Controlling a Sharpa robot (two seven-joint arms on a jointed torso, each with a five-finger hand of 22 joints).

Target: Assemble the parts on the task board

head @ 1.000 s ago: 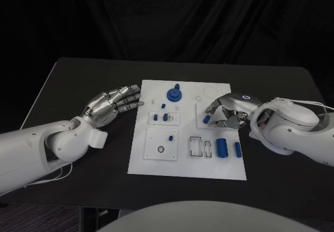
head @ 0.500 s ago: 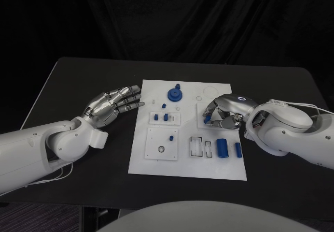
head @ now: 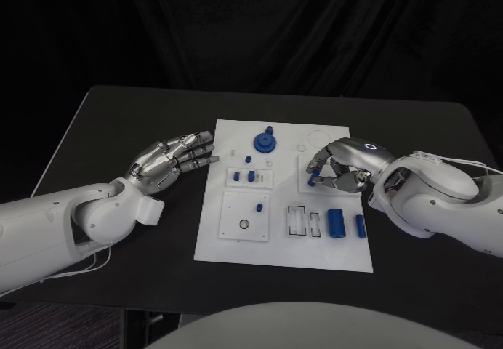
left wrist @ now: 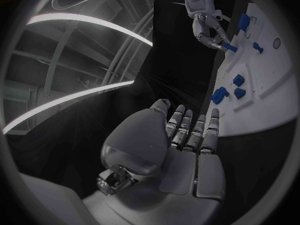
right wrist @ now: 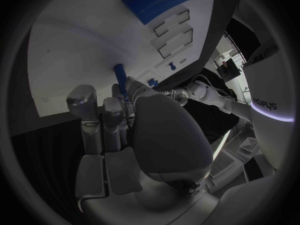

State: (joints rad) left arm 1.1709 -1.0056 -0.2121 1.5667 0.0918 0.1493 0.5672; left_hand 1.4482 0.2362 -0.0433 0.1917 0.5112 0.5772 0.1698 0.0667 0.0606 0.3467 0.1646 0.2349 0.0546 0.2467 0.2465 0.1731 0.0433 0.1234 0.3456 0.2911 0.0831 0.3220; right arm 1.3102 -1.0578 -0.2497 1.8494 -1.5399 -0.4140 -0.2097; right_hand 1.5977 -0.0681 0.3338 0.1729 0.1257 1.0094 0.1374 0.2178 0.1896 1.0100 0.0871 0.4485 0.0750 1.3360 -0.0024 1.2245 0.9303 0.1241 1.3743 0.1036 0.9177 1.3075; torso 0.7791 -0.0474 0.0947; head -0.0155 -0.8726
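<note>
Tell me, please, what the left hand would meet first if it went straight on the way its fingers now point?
Probably the near edge of the task board: the left hand, holding nothing, points across the bare table toward it. How high it hovers is unclear.

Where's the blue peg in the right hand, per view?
Head view: blue peg at the right hand's fingertips, over the task board's right half.
Left wrist view: across the task board, pinched by the right hand, peg at.
Right wrist view: sticking out past the fingers.
Shared landmark: the task board.
</note>
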